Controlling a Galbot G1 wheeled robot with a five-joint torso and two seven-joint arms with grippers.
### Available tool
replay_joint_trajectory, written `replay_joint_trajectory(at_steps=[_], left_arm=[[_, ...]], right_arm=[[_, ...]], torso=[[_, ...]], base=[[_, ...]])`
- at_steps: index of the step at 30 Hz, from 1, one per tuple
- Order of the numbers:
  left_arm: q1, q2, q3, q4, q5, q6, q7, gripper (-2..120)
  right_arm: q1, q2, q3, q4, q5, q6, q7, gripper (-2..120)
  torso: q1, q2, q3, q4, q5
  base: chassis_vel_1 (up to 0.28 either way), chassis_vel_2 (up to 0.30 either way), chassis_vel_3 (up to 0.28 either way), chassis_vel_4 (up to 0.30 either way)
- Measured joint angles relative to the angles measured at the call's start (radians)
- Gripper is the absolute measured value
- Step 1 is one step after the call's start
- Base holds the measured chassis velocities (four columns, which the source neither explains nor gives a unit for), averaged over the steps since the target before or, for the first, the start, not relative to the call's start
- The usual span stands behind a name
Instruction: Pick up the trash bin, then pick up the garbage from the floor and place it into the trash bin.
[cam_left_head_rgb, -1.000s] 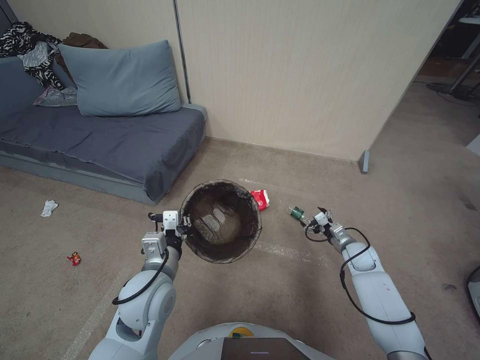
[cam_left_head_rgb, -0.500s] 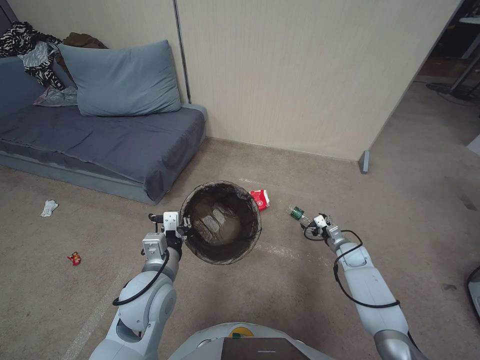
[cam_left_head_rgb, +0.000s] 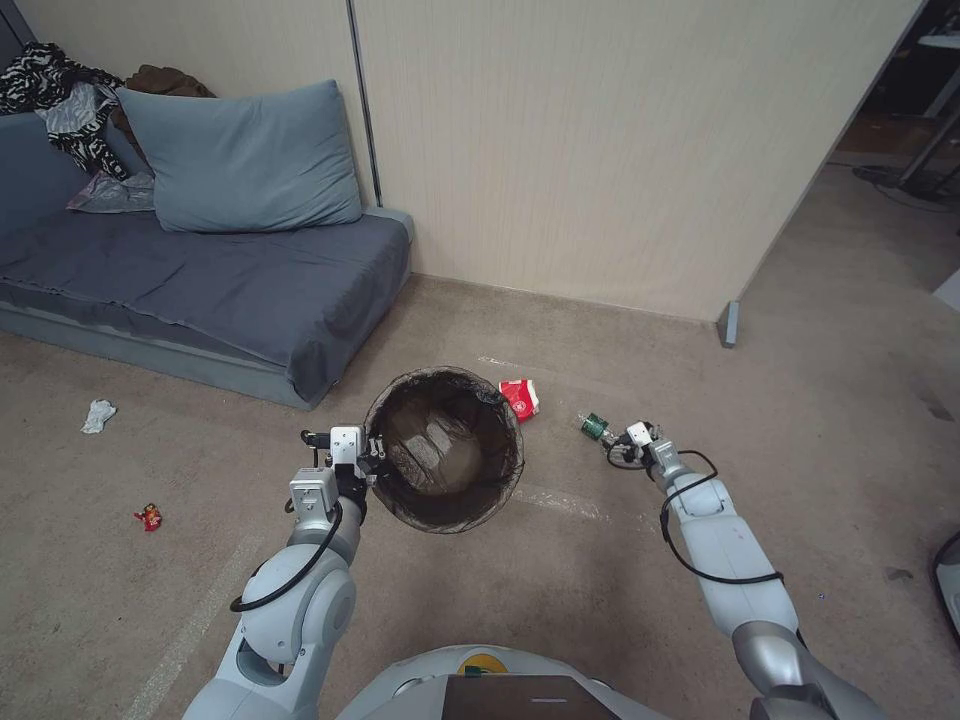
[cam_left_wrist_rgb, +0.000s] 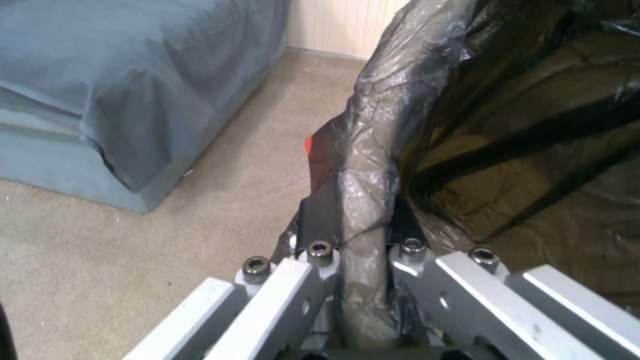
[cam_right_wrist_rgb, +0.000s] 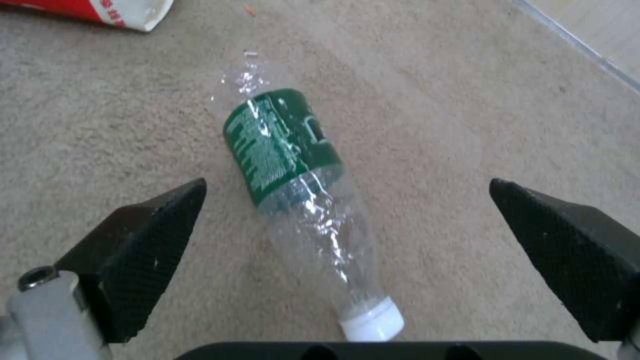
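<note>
Head view: at frame centre the left gripper (cam_left_head_rgb: 372, 452) holds the trash bin (cam_left_head_rgb: 444, 447); the right gripper (cam_left_head_rgb: 615, 440) nears the bottle (cam_left_head_rgb: 594, 427). Left wrist view: its fingers (cam_left_wrist_rgb: 320, 260) pinch the liner-covered rim. Right wrist view: fingers (cam_right_wrist_rgb: 143, 245) spread wide flank the bottle (cam_right_wrist_rgb: 293, 175) lying mid-frame.

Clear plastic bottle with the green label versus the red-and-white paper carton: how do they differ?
The clear plastic bottle with the green label lies between the open right gripper fingers; the red-and-white paper carton lies beside the trash bin. The bottle is see-through, the carton opaque. Both lie on the carpet.
</note>
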Motion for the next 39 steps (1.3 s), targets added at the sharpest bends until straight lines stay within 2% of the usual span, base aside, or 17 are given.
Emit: replay_joint_trajectory(at_steps=[20,33,39], left_arm=[[0.003,0.002,-0.002,0.003,0.004,0.004,0.0,0],[0.005,0.002,0.002,0.006,0.01,0.004,-0.001,0],[0.009,0.004,-0.001,0.005,0.011,0.005,-0.001,0]], right_arm=[[0.131,0.039,-0.014,-0.202,0.011,-0.034,0.017,100],[0.147,0.042,-0.012,-0.233,0.077,-0.149,0.072,100],[0.153,0.05,-0.018,-0.235,0.161,-0.216,0.084,100]], torso=[[0.0,0.0,0.0,0.0,-0.0001],[0.0,0.0,0.0,-0.0001,0.0001],[0.0,0.0,0.0,0.0,0.0]], base=[[0.0,0.0,0.0,0.0],[0.0,0.0,0.0,0.0],[0.0,0.0,0.0,0.0]])
